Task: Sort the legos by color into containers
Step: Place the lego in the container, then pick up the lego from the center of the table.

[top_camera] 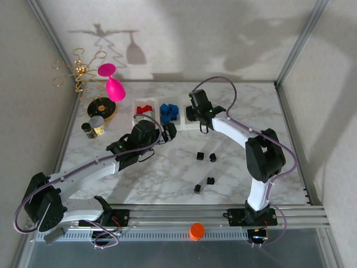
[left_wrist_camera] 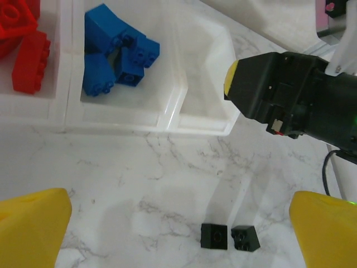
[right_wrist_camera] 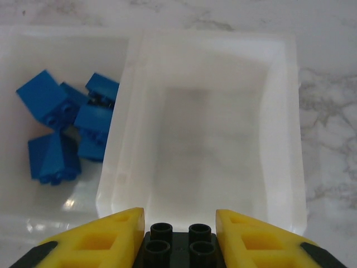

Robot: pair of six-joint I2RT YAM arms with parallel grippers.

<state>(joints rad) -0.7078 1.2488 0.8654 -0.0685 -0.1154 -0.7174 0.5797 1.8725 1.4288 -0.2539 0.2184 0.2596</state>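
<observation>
Right wrist view: the right pincer [right_wrist_camera: 178, 222] is narrowed onto a black brick [right_wrist_camera: 175, 245], whose four studs show between the yellow fingers [right_wrist_camera: 106, 237]. It hangs at the near edge of the right-hand bin [right_wrist_camera: 279, 111] of the containers [top_camera: 146, 116], which holds no bricks. The middle bin beside it, to the left, holds a heap of blue bricks [right_wrist_camera: 64, 131].

From the top external camera, the three clear bins sit in a row at the far side of the marble tabletop [top_camera: 167, 178]. Red bricks [top_camera: 144, 108] are in the left one and blue in the middle one. The right pincer [top_camera: 193, 115] is over the right one.

The left pincer [top_camera: 169, 132] hovers just near of the bins, close to the right arm. In the left wrist view its fingers [left_wrist_camera: 33, 229] stand wide apart with nothing between them. Two black bricks [left_wrist_camera: 215, 235] lie close together on the marble below. Four loose black bricks [top_camera: 200, 156] are scattered on the tabletop nearer the bases. An orange cap [top_camera: 196, 230] rests by the near rail.
</observation>
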